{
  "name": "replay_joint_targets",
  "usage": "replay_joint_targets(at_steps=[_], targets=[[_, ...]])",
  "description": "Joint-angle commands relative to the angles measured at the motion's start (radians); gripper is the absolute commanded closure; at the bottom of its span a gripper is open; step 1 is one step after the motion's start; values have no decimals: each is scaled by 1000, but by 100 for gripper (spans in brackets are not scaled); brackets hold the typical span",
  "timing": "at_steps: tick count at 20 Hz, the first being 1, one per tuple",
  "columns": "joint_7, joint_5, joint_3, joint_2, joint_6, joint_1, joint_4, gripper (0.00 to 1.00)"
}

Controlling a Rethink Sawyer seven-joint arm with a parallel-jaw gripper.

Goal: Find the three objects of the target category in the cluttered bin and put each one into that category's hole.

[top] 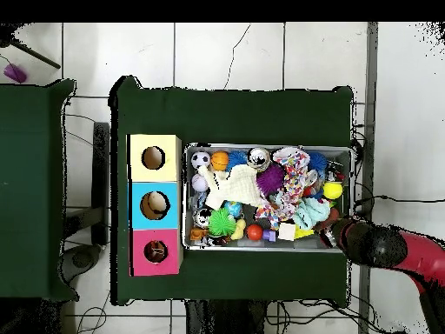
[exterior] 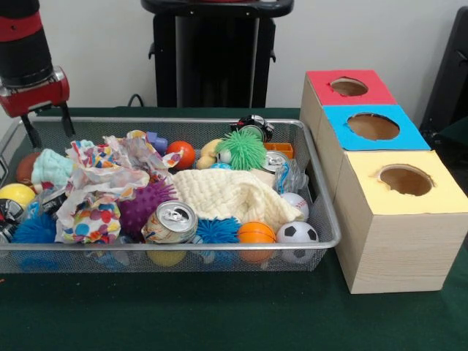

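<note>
Counter [exterior: 219,314]: covered in dark green cloth; it carries the bin and the row of boxes.
Bin [exterior: 322,245]: silver wire mesh, shallow and rectangular, heaped with mixed clutter; in the front view it sits just beside the boxes, to their left.
Boxes: three pale wooden boxes in a row, each with a round hole in a coloured top. In the front view the yellow-topped box [exterior: 439,194] is nearest the camera, the blue-topped box [exterior: 409,135] is in the middle, and the red-topped box [exterior: 322,84] is farthest back.
Arm [exterior: 22,44]: red and black, coming down at the bin's far left corner in the front view.
End effector [exterior: 47,124]: two dark fingers [exterior: 31,131] hang apart, open and holding nothing, just above the bin's rim.
Cream cloth [exterior: 234,194]: knitted, lying across the middle of the bin.
Patterned cloth [exterior: 102,183]: white with coloured dots, crumpled, left of the cream cloth in the front view.
Purple spiky ball [exterior: 142,208]: beside the patterned cloth.
Green fuzzy ball [exterior: 241,150]: near the bin's back edge.
Drink can [exterior: 170,222]: nearly upright, tilted, at the bin's front, silver top facing the camera.
Soccer ball [exterior: 297,234]: at the front right corner, next to an orange ball [exterior: 256,234].
Red-orange ball [exterior: 180,154]: near the back, left of the green fuzzy ball.
</note>
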Motion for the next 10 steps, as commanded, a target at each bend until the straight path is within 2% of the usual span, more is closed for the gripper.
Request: replay_joint_targets(at_steps=[1,2,5,10], targets=[[-84,-42,15,47,-40,-10,-10,0],[-75,-57,3,42,-37,7,-19,0],[-65,-55,9,46,-55,-1,-19,0],[-109,-71,22,100,-54,6,-79,0]])
